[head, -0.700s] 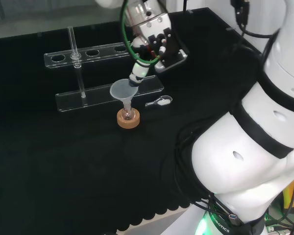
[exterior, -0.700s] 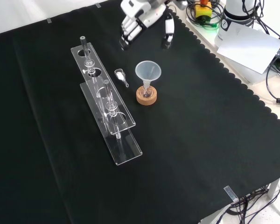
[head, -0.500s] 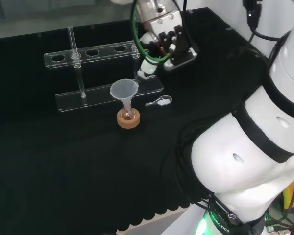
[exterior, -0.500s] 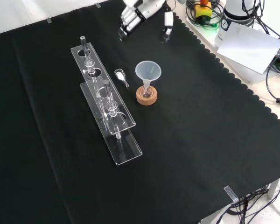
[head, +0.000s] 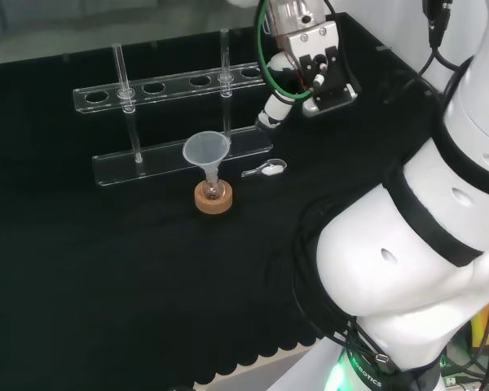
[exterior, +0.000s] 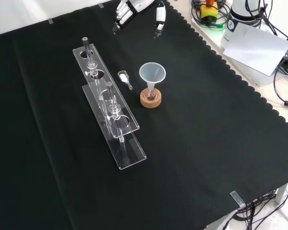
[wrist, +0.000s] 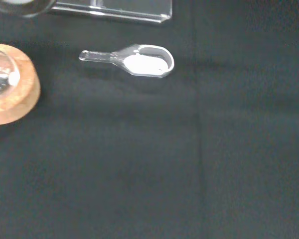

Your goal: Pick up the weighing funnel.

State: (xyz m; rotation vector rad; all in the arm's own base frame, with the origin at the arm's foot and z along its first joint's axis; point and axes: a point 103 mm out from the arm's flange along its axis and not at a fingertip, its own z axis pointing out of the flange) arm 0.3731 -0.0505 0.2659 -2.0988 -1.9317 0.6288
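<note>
Head view, L to R: a clear tube rack runs across the upper-left of frame. A glass tube stands upright near its L end and a second tube near its R end. Just below the rack's R half, about frame ctr, the funnel stands mouth up, stem in a small flask on a cork ring. Just R of that, apart from it, the weighing funnel lies flat on the black cloth, close to the rack's R corner, stem pointing L. At top of frame, R of ctr, the hand hangs in the air above & R of the weighing funnel, well apart from it, touching no ware. White arm links take up the R side.

Front view, L to R: the rack runs diagonally L of ctr. The weighing funnel lies btwn rack and funnel, a bit nearer the rack, touching neither. The hand sits at the top edge, L of ctr. Its fingers are straightish, spread, pointing down; its thumb is held wide apart from them. It grips nothing.

Wrist view: the weighing funnel is seen close, flat on the cloth, w/ a white patch in its bowl, prob. powder. Its short stem points toward the cork ring, near but apart; the rack's base edge is just beside it.
</note>
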